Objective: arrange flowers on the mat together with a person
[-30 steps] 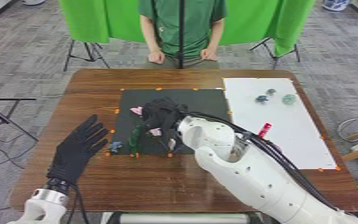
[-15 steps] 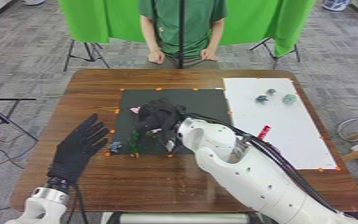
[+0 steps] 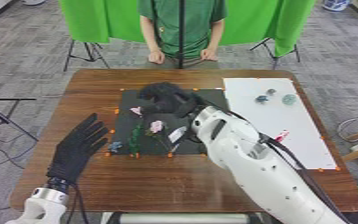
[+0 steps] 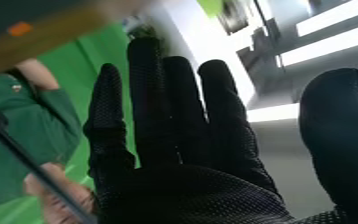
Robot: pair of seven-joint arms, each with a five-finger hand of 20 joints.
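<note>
right hand (image 3: pixel 167 99), fingers straight, over black mat (image 3: pixel 129 102) bearing pink flowers (image 3: pixel 156 126) and greenery (image 3: pixel 134 140); hand now raised higher.

The black-gloved right hand (image 3: pixel 167 98) is over the dark rectangular mat (image 3: pixel 129 99). Two pale pink flowers (image 3: pixel 156 126) lie there (a leafy green stem (image 3: pixel 135 140) close by).

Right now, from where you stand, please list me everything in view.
Mat: one, dark, on table
Pink flowers: two, pink, on mat
Leafy strand: one, green, on mat
Bluish cluster: one, blue-grey, mat's near left corner
Sheet: one, white, right of mat
Small clusters: two, blue-grey, sheet's far part
Pale cluster: one, pale green, beside them
Cloth: green, behind table
Left hand: one, black, left of mat
Right hand: one, black, over mat
</note>
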